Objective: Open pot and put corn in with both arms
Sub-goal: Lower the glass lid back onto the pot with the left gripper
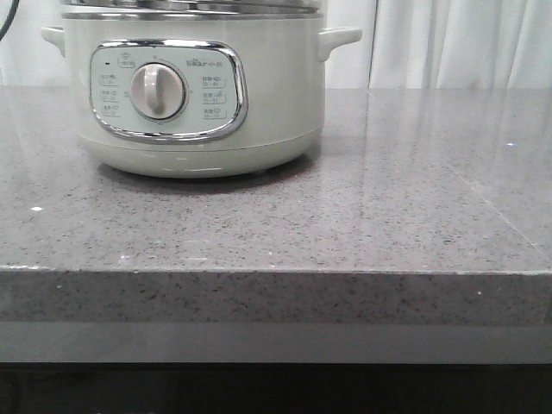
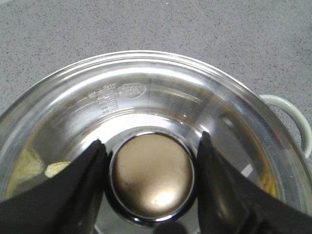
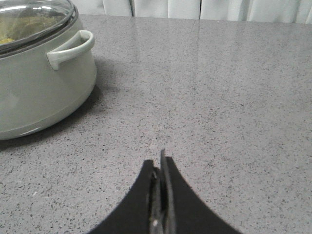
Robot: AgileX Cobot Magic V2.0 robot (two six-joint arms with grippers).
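The pale-green pot (image 1: 190,86) stands at the back left of the counter, its glass lid (image 2: 146,83) on the steel rim. My left gripper (image 2: 151,138) is above the lid, its black fingers (image 2: 92,165) pressed against both sides of the bronze lid knob (image 2: 153,175). Through the glass, at the pot's inner edge, shows a blurred yellow shape with a pale end, the corn (image 2: 34,168). My right gripper (image 3: 160,158) is shut and empty, low over bare counter to the right of the pot (image 3: 39,97). Neither arm shows in the front view.
The grey speckled counter (image 1: 388,216) stretches to the right of the pot, with its front edge near the camera. White curtains (image 1: 448,43) hang behind. The pot's side handle (image 3: 73,48) sticks out toward my right gripper.
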